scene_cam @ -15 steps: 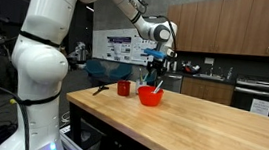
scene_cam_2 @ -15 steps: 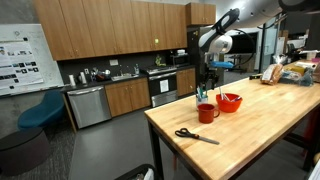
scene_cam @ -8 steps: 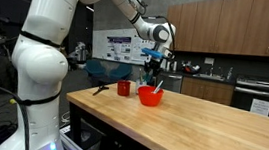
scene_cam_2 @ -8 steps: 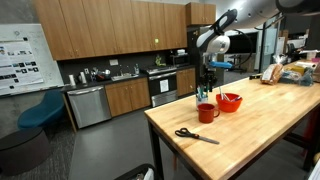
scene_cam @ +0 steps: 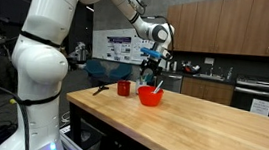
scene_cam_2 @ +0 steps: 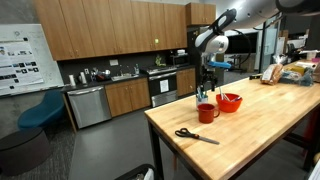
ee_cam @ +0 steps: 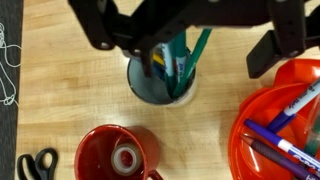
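Markers (ee_cam: 198, 50) stand upright and leaning in a grey-blue cup (ee_cam: 140, 85). One is a green barrel and the others vary in colour, with tips too blurred to tell apart. The cup sits on the wooden table (ee_cam: 60, 90) directly under the gripper (ee_cam: 185, 45). The gripper's dark fingers (ee_cam: 100, 35) are spread wide to either side of the cup, released, gripping nothing and clear of the cup's rim. Just beside the cup in the wrist view, with a narrow strip of bare wood between them, is a red mug (ee_cam: 95, 150). Inside it lies a small pale ring that looks like a roll of tape (ee_cam: 125, 157). On the other side of the cup is a red bowl (ee_cam: 240, 125), close to it but not touching. It holds several loose markers (ee_cam: 290, 150) lying flat and crossed, white, blue and purple among them. Black-handled scissors (ee_cam: 35, 165) lie on the table past the mug, away from the bowl, and a thin white cord (ee_cam: 10, 60) runs along the table's edge. In both exterior views the arm reaches out over the end of the table, and the gripper hangs above the cluster of mug (scene_cam: 124, 87) and bowl (scene_cam: 150, 96). The cup is visible between them in one and behind the mug in the other.
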Controlling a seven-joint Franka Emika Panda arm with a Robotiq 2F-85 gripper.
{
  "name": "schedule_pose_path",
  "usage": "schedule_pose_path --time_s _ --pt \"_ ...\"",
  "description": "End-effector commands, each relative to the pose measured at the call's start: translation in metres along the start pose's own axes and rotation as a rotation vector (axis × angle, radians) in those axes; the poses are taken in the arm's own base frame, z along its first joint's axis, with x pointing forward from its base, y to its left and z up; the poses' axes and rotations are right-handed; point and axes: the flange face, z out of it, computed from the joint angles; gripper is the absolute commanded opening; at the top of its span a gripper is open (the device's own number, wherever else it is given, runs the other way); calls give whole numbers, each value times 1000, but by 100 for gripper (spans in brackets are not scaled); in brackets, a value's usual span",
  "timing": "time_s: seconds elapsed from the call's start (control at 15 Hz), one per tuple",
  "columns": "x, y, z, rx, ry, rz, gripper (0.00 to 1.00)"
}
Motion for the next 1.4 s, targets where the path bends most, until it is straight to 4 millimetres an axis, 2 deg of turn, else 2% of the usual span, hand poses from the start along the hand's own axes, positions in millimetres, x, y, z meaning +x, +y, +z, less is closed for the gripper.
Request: schedule_pose_path --time_s 0.0,0.07,0.2,0.6,0.73,1.13,1.2,1.33 --pt "-5 1 -4 -4 -13 -10 74" --pt "-4 1 -4 -3 -11 -10 74" --pt "-3 2 -6 -1 -6 -10 62" --pt "-3 0 -7 1 -4 -16 13" --pt "-3 -1 -8 1 -3 -21 1" --pt "-6 -4 -14 1 4 -41 0" --pt "-6 -3 -14 1 4 -41 26" --pt "-5 -3 -15 4 10 -44 32"
